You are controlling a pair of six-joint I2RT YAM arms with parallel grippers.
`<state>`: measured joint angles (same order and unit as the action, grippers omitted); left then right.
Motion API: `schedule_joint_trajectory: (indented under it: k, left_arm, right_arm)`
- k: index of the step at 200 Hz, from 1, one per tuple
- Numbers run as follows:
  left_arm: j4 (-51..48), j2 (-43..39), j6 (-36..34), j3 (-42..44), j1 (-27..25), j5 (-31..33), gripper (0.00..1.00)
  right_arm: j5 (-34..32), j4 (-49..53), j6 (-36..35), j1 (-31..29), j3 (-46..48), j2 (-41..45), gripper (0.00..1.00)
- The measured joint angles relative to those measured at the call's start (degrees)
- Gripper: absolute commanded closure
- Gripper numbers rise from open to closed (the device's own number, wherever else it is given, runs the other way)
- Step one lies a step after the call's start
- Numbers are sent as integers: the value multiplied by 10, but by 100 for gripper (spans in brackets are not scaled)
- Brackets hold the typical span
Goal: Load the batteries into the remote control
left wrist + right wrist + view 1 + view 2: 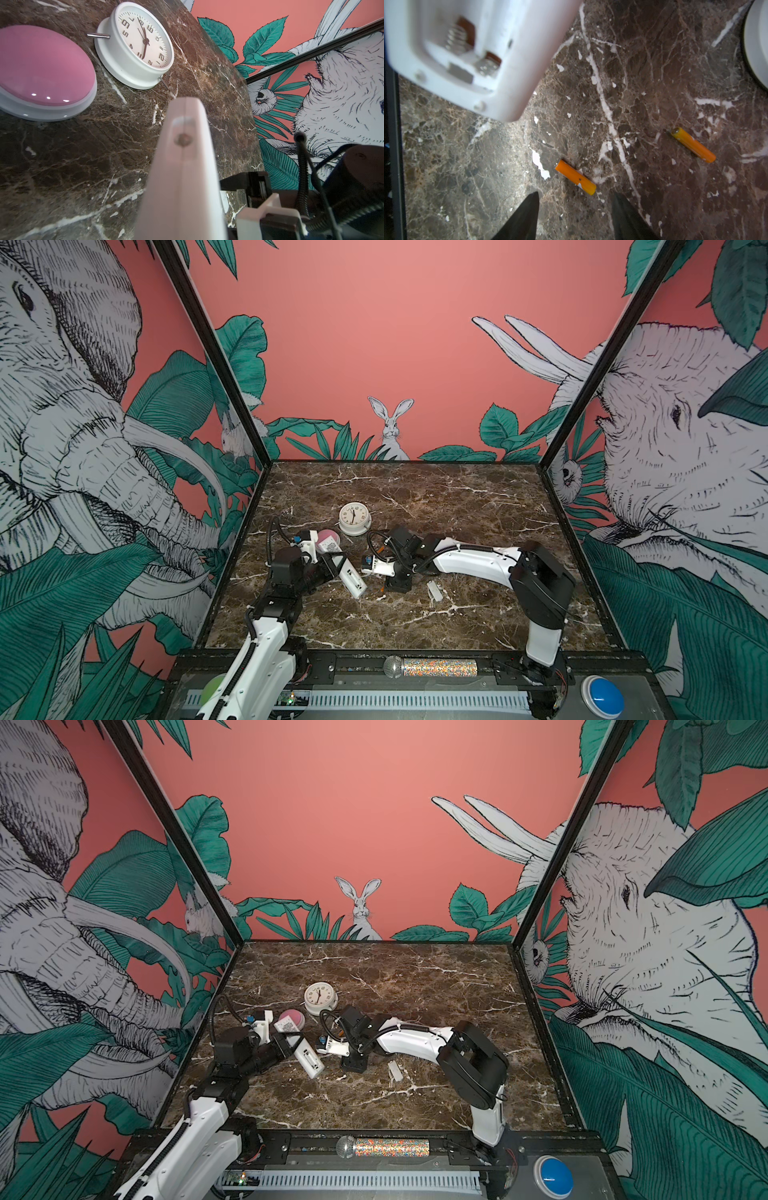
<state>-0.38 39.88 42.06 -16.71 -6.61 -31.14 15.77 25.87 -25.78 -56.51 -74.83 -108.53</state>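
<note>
We see the left gripper clamped on the remote, held aslant, its open bay showing springs. To its right, the right gripper hangs with jaws spread near one battery lying on the table; the second battery lies well apart.

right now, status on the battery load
Left gripper shut on remote control, bay empty. Right gripper open over near battery; far battery on table. Nothing blocking.

The tabletop looks like polished brown marble veined white. The remote control is matt white plastic with metal springs; the batteries smooth orange; the pink dome glossy.
</note>
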Motion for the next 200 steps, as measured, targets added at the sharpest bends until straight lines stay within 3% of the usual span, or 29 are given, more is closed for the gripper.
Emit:
schedule_joint_trajectory:
  k: [200]
  left_arm:
    - [-16, -13, -1, 9, 35, -15, 100]
  right_arm:
    - [-13, 57, -34, -5, -77, -93, 46]
